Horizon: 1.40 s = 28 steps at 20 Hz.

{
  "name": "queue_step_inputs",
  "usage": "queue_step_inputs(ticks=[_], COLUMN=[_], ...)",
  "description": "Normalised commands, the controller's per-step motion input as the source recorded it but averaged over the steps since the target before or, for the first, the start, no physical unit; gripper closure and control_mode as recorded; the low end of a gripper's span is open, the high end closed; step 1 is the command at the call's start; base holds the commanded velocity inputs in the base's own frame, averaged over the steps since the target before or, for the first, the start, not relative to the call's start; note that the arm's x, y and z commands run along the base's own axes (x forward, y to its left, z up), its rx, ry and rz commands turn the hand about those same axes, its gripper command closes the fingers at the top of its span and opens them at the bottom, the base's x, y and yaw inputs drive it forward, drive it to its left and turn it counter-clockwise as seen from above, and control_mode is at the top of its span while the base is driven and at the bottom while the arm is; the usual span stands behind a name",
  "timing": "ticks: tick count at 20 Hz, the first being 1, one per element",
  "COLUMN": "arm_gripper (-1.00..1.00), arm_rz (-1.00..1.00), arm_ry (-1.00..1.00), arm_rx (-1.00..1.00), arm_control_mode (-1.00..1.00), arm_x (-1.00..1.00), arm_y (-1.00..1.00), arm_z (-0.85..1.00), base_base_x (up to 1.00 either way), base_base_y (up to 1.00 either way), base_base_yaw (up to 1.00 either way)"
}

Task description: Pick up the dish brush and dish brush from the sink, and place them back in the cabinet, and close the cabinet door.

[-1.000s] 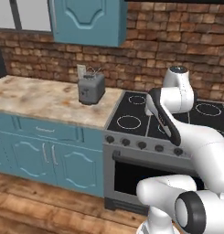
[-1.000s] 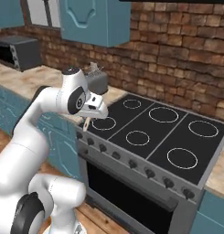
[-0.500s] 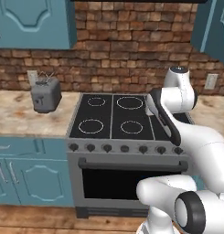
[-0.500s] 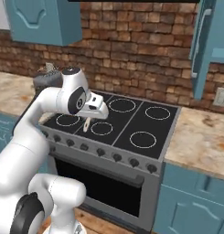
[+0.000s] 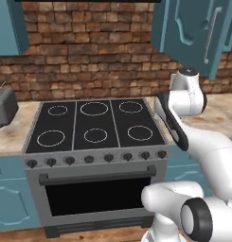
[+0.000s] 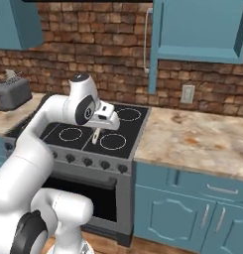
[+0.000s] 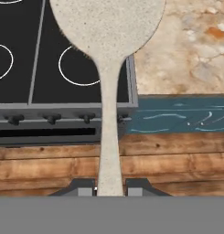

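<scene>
While the gripper (image 7: 110,188) pinched the dish brush (image 7: 109,68) by its slim stem, my judgement was to keep that hold firm and level over the stovetop (image 5: 93,125). Speckled and pale, the brush widened into a rounded head; beyond hung the teal cabinet (image 6: 200,30), its cabinet door (image 5: 195,33) open.

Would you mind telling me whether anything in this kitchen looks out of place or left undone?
The cabinet door hangs open over the counter. The gripper holds a dish brush above the stovetop, away from any sink.
</scene>
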Motion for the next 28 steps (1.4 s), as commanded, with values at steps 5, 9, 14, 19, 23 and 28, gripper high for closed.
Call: queue_step_inputs(ticks=[5,9,14,19,23,28], arm_gripper=[1.0,1.0,1.0,1.0,1.0,1.0], arm_rz=[0.0,0.0,0.0,0.0,0.0,0.0], arm_ry=[0.0,0.0,0.0,0.0,0.0,0.0], arm_rx=[0.0,0.0,0.0,0.0,0.0,0.0], arm_control_mode=[1.0,1.0,1.0,1.0,1.0,1.0], arm_x=[0.0,0.0,0.0,0.0,0.0,0.0], arm_y=[0.0,0.0,0.0,0.0,0.0,0.0], arm_z=[0.0,0.0,0.0,0.0,0.0,0.0], base_base_x=[0.0,0.0,0.0,0.01,0.07,0.14], base_base_y=[-0.62,-0.54,-0.52,-0.54,-0.51,-0.48], base_base_yaw=[-0.12,-0.04,-0.03,-0.02,0.0,0.0])
